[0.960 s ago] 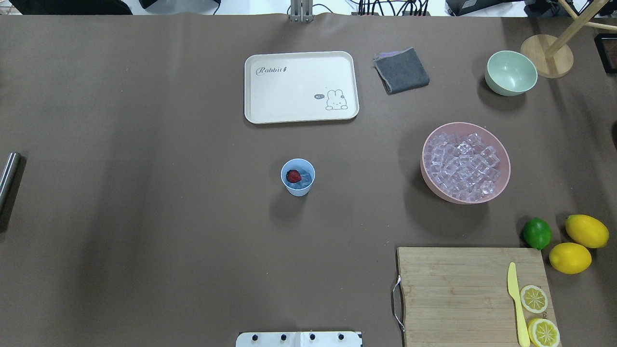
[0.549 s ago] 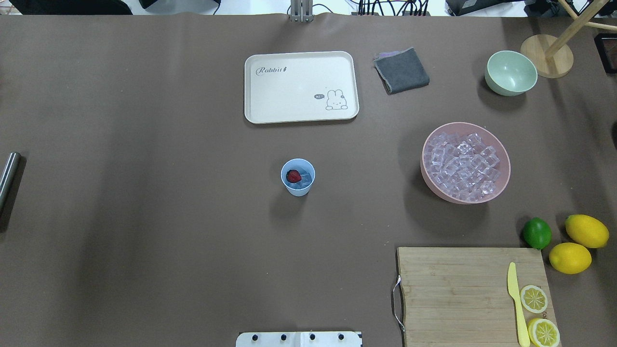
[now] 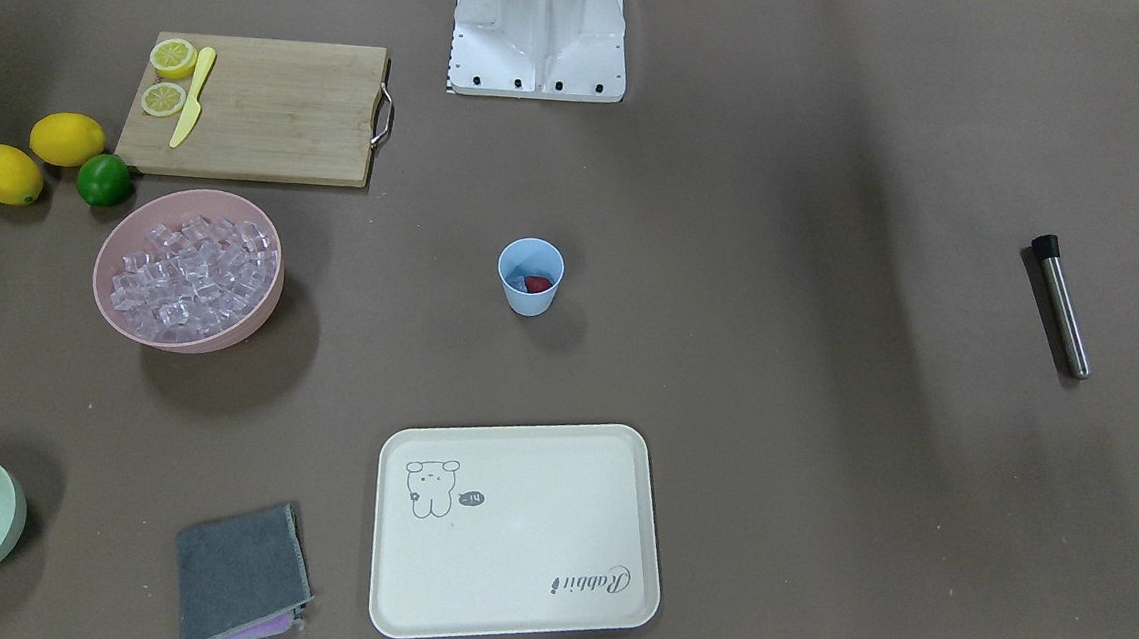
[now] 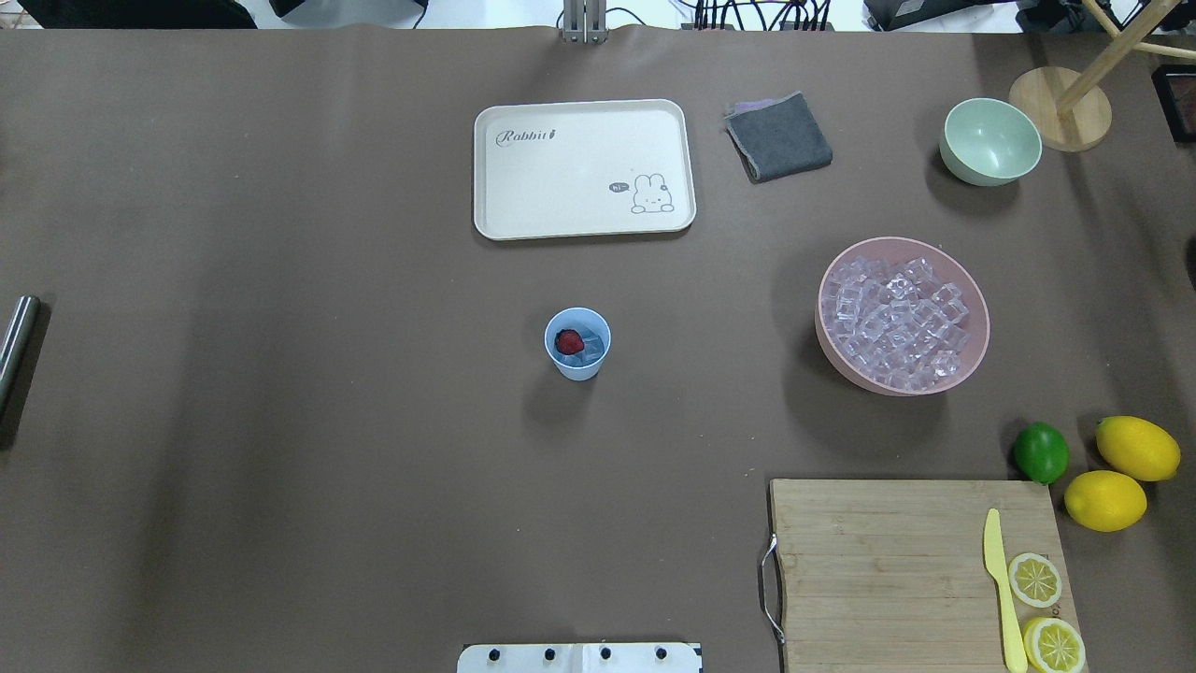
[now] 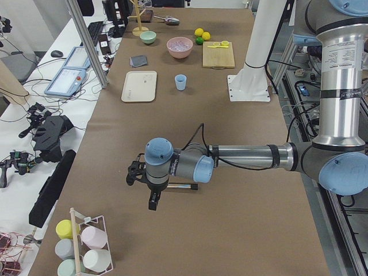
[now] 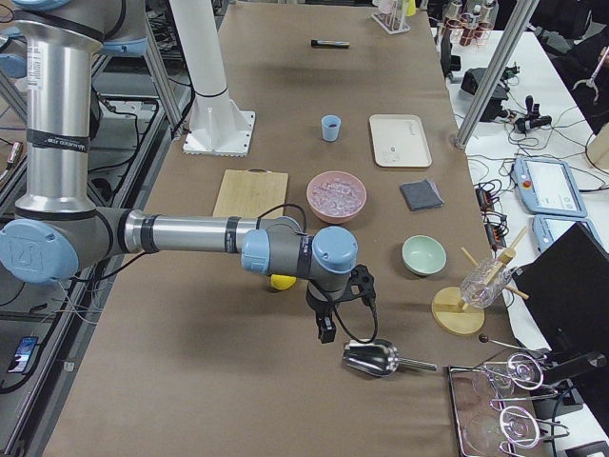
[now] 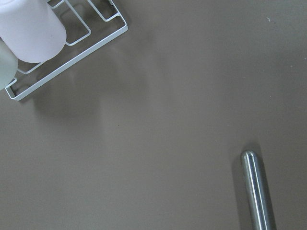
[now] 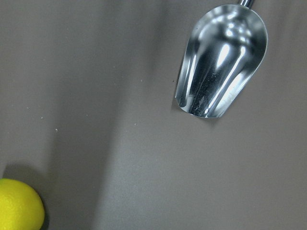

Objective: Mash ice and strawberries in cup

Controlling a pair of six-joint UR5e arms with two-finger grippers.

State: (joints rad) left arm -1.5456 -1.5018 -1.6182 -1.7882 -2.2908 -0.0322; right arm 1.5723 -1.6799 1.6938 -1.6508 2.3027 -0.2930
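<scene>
Nothing on the table has shifted over the last second: cup, bowls and board lie just as they did in the overhead view.

Farthest left, my left gripper (image 5: 153,203) hangs over the table's end, above the steel muddler (image 4: 17,336), which lies flat on the brown cloth. A wire rack (image 7: 96,45) of pastel tumblers stands beyond it. That gripper shows only from the side camera, so I cannot tell whether its jaws are parted or closed.

Toward the middle, the cream tray (image 4: 579,140) sits on the far side. Nearer me stands the cup (image 4: 576,368), upright and alone, well apart from both of my grippers. Inside it the strawberry (image 4: 568,341) rests on a few pieces of ice (image 4: 590,350).

Rightward come the folded grey cloth (image 4: 778,136), then the pink bowl (image 4: 830,348) heaped with more cubes. The cutting board (image 4: 878,561) carries a yellow knife (image 4: 1000,589) and two lemon slices (image 4: 1034,579). Beyond these are the green bowl (image 4: 962,164), a lime (image 4: 1041,452) and two lemons (image 4: 1137,448).

My right gripper (image 6: 326,333) hovers past them, beside a metal scoop (image 8: 220,60). Its jaws I cannot judge either.
</scene>
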